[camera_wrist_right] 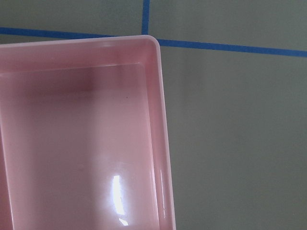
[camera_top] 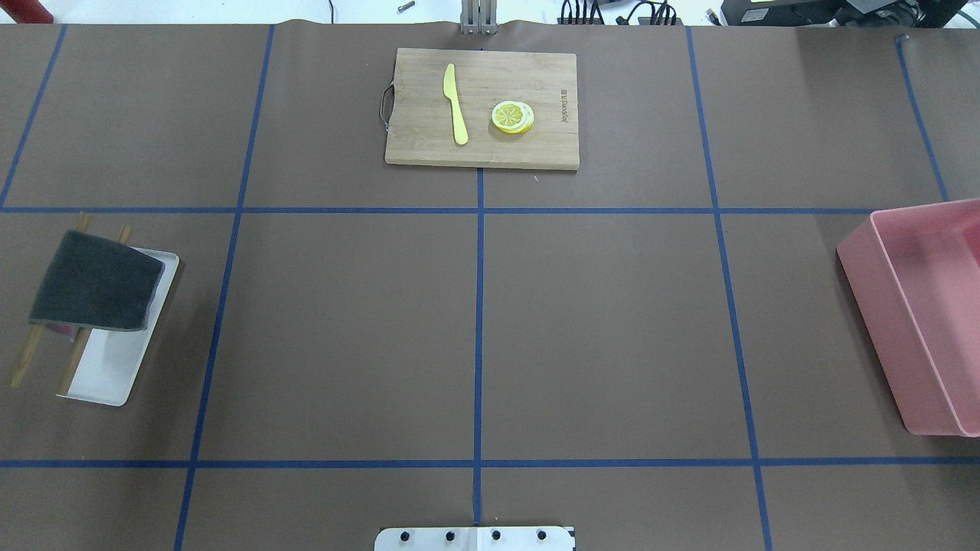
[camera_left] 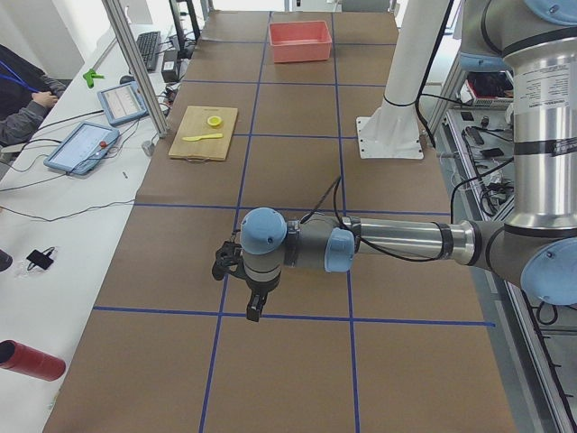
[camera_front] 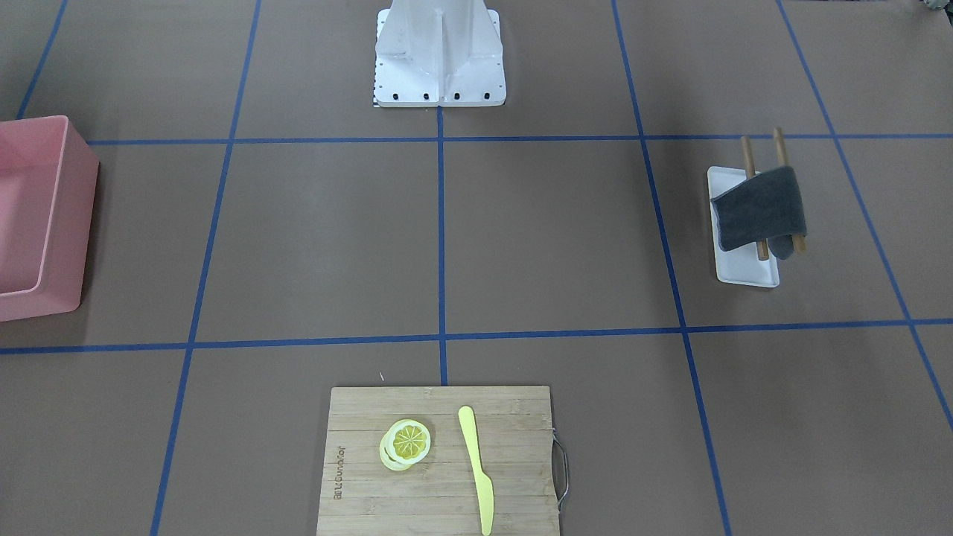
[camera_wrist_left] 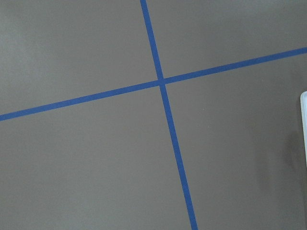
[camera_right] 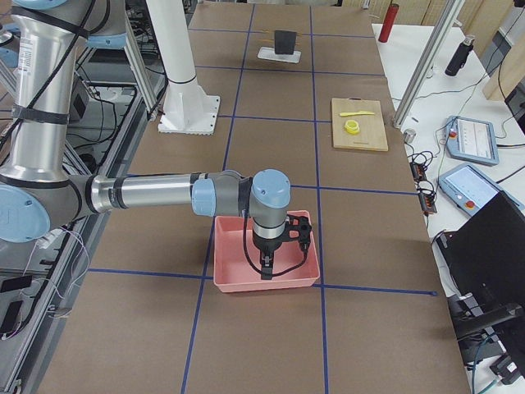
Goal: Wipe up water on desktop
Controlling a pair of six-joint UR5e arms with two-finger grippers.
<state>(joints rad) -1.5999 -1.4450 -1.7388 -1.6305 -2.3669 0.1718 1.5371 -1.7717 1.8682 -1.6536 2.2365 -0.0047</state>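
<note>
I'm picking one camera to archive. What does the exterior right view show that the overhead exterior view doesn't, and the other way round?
Only exterior right: the right arm, its end effector hanging over the pink bin, and tablets beside the desktop. Only overhead: the cutting board's metal handle and printed mark. Both: the bin, board, yellow knife, lemon slices, gray cloth and white tray.

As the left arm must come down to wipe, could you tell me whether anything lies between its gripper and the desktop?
Nothing visible does. Beneath the left gripper lies bare desktop with crossing tape lines; only the white tray's edge shows at the wrist view's right border.
</note>
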